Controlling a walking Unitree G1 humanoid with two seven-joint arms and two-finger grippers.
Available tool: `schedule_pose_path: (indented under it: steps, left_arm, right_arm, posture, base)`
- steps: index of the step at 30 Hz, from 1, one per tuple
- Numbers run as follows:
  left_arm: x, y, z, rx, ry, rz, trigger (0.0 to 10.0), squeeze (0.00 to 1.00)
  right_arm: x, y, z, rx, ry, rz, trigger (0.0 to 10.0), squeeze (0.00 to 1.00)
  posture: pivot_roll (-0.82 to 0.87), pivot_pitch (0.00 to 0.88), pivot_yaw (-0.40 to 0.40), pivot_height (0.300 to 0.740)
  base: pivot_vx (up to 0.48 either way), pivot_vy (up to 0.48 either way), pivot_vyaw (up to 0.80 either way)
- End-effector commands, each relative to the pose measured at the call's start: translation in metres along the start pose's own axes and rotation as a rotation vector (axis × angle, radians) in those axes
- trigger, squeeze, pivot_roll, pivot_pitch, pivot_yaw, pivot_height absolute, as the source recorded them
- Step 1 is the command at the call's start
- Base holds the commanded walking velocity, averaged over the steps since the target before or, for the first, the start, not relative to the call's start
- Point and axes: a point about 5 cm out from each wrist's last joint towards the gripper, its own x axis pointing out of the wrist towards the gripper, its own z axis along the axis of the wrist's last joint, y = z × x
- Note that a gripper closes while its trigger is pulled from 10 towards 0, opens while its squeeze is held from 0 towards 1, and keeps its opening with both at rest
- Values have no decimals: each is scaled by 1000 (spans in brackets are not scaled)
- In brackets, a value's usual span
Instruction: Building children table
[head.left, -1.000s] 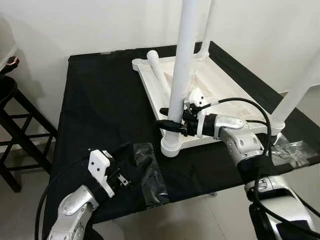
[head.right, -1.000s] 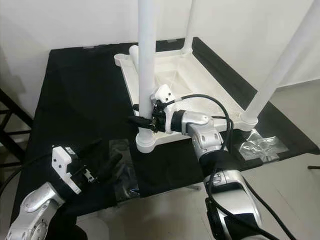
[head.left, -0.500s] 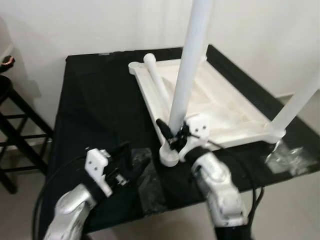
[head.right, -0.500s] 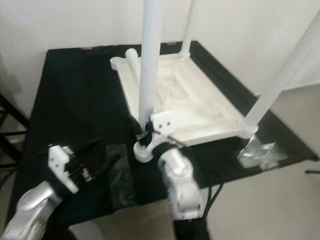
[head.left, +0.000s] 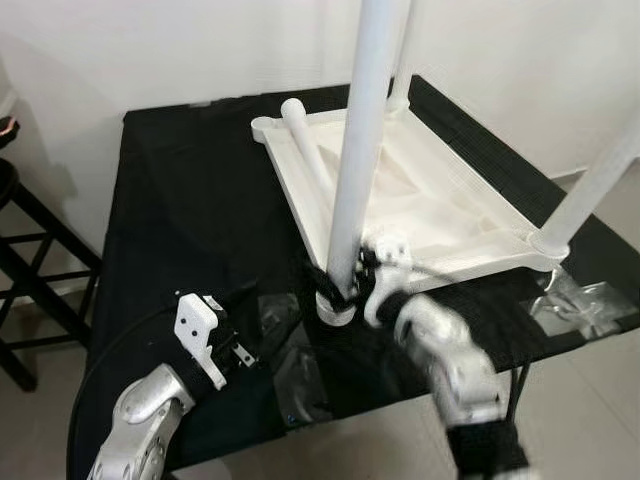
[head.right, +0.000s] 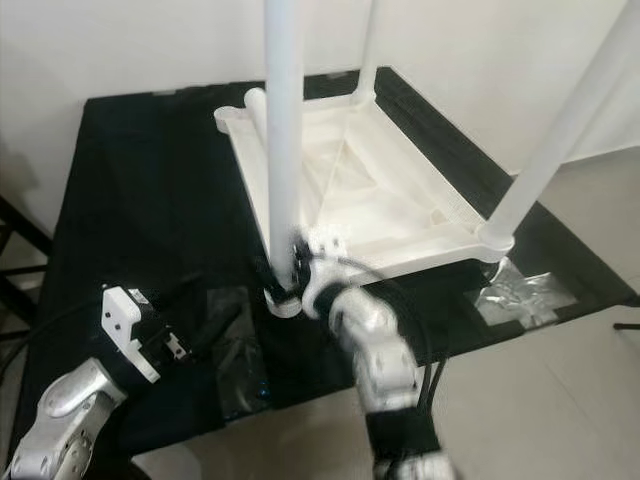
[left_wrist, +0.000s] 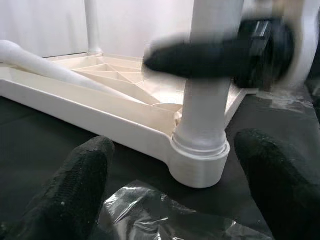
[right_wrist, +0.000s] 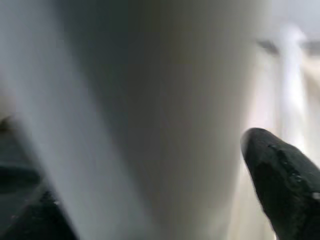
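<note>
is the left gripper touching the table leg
Apart. In the left wrist view the left gripper stands open, with black cloth visible between it and the table leg, which the right gripper is at.

Silver arms, black cables, black-fingered left pincer.

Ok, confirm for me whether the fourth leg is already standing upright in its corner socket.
No, the fourth leg lies flat across the upturned tabletop, not standing.
</note>
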Motion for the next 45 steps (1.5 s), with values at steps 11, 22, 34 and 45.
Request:
schedule_pose_path:
  steps: [11, 22, 34, 45]
  left_arm:
    - [-3, -4, -6, -7, 14, 12, 10000, 0]
    - [-4, -6, -6, -12, 8, 14, 10000, 0]
    - [-4, -6, -5, -15, 3, 15, 10000, 0]
    - [-3, 1, -3, -17, 6, 10, 10000, 0]
  right_arm:
    - [11, -12, 13, -123, 77, 491, 10000, 0]
    - [13, -28, 17, -67, 94, 612, 0, 0]
    - [-5, -39, 11, -72, 74, 398, 0, 0]
    - [-6, 36, -44, 32, 61, -167, 0, 0]
  posture:
    - [-30, 114, -15, 740]
    - [-32, 126, -23, 740]
    - [-54, 142, -21, 740]
    - [-69, 147, -12, 740]
  base:
    - [0, 0, 0]
    - [0, 0, 0]
    - [0, 0, 0]
    - [0, 0, 0]
